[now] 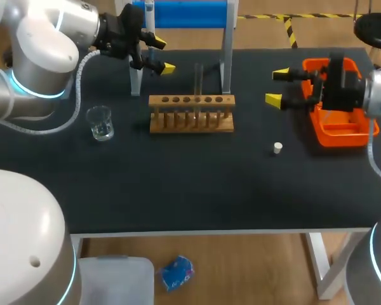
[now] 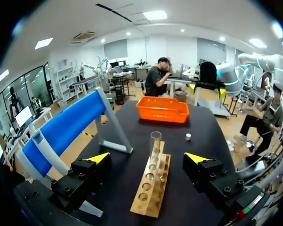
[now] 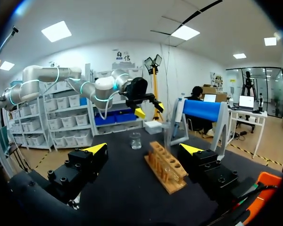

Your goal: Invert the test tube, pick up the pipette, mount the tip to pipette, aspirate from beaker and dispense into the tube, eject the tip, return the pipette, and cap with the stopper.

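1. Upright in a middle hole of the wooden rack (image 1: pixel 190 114), toward the far edge of the table (image 1: pixel 178 190): the test tube (image 1: pixel 199 77), clear and seemingly empty, kept vertical by the rack for an easy side grasp. The open mouth is the upward end.
2. Hovering near the far left corner, released and empty, fingers spread wide: the left gripper (image 1: pixel 163 55), aimed along the rack toward the tube yet well apart from it. Probably staged for the inversion step.
3. Near the right edge, in front of the orange tray (image 1: pixel 343 130), likewise spread open with nothing between the fingers: the right gripper (image 1: pixel 277 87), facing the rack from the opposite end.
4. On the blue stand (image 1: pixel 184 13) at the far edge, just beside the left gripper: apparently the pipette (image 1: pixel 150 11), hung clear of the tabletop for a later pick.
5. Near the left edge, apart from the rack: the beaker (image 1: pixel 100 122), seemingly with a little clear liquid, set on the left arm's side.
6. Lying loose between rack and tray, nearer the right edge: the small white stopper (image 1: pixel 277 148), presumably kept for last.
7. Judging by this layout, nothing yet begun.
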Tool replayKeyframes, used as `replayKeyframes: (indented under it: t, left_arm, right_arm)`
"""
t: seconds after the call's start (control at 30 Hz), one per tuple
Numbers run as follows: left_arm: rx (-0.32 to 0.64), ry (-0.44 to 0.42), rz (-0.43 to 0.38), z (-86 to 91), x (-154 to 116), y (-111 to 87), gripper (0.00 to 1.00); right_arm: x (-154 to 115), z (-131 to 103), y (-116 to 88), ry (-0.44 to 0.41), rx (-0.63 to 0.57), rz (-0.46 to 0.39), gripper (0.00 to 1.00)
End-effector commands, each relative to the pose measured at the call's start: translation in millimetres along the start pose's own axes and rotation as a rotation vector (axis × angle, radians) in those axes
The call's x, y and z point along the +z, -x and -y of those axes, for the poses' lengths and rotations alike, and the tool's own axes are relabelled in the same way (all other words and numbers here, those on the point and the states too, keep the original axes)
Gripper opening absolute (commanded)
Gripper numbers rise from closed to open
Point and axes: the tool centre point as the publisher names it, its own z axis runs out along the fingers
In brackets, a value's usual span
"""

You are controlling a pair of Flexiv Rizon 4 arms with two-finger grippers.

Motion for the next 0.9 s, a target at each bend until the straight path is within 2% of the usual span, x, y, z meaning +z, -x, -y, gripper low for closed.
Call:
replayKeyframes:
  t: [0.03, 0.27, 0.6, 0.9]
  left_arm:
    - [0.001, 0.027, 0.007, 3.3, 20, 6.4, 1.00]
    - [0.009, 0.040, -0.022, 1.9, 39, 10.6, 1.00]
    - [0.007, 0.041, -0.046, -3.6, 56, 10.9, 1.00]
    - [-0.009, 0.054, -0.073, -8.3, 62, 7.6, 1.00]
  right_arm:
    - [-7, 11, -5, -0.056, -0.006, 0.040, 1.00]
    - [-32, 39, -15, -0.163, -0.004, 0.145, 1.00]
    - [-56, 67, -24, -0.232, 0.032, 0.198, 1.00]
    - [-66, 90, -25, -0.334, 0.050, 0.265, 1.00]
